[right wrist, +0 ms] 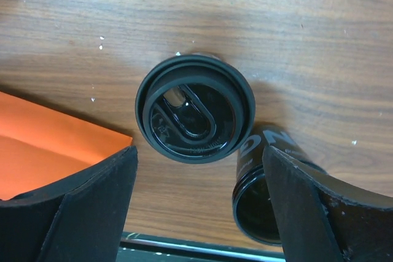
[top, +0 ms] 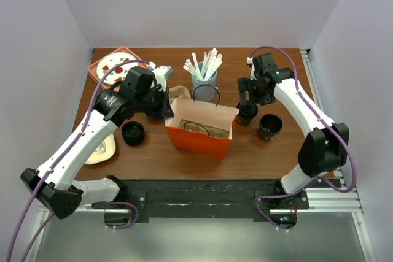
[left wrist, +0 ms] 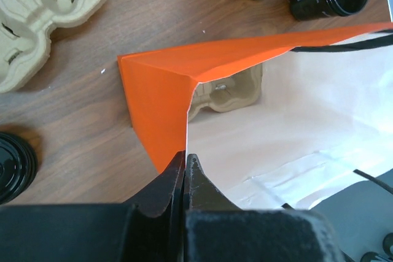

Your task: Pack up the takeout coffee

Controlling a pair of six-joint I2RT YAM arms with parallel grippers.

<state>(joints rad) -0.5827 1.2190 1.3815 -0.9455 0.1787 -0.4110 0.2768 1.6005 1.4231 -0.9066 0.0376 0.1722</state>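
The orange paper bag (top: 199,134) stands open mid-table with a pulp cup carrier (left wrist: 230,93) inside. My left gripper (top: 164,106) is shut on the bag's left rim; in the left wrist view (left wrist: 185,157) its jaws pinch the paper edge of the bag (left wrist: 156,99). My right gripper (top: 248,104) is open and empty, hovering over a lidded black coffee cup (top: 246,115) right of the bag. In the right wrist view (right wrist: 199,151) the lidded cup (right wrist: 194,108) lies just ahead of the fingers. An open black cup (top: 270,127) stands beside it (right wrist: 261,204).
A loose black lid (top: 133,133) lies left of the bag and a second pulp carrier (top: 102,149) behind it, at its back left. A blue cup of straws (top: 204,73) stands behind the bag. A pink tray (top: 113,64) sits at the back left corner.
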